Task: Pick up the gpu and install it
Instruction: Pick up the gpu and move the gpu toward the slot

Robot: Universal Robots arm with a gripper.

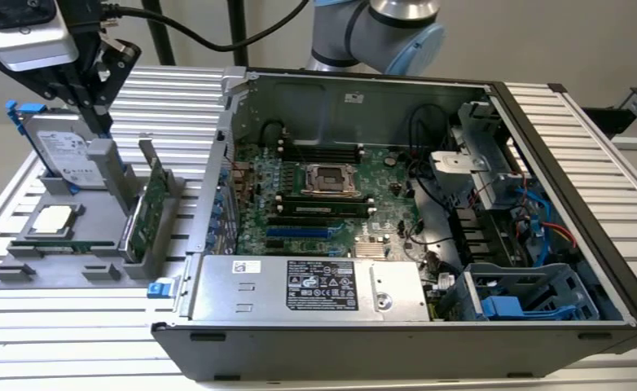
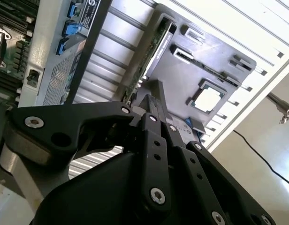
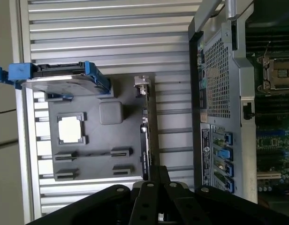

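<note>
You have free room above the gray tray (image 1: 49, 262), but the wall of the open computer case (image 1: 227, 114) rises just beside the tray's edge on the exterior view's right. The gpu (image 1: 148, 213) stands on its long edge in a tray slot, between the hard drive (image 1: 63, 151) and that wall. In the first wrist view your gripper (image 3: 158, 170) is clenched on nothing, with its tips over the card's end far from the metal bracket (image 3: 141, 86)
</note>
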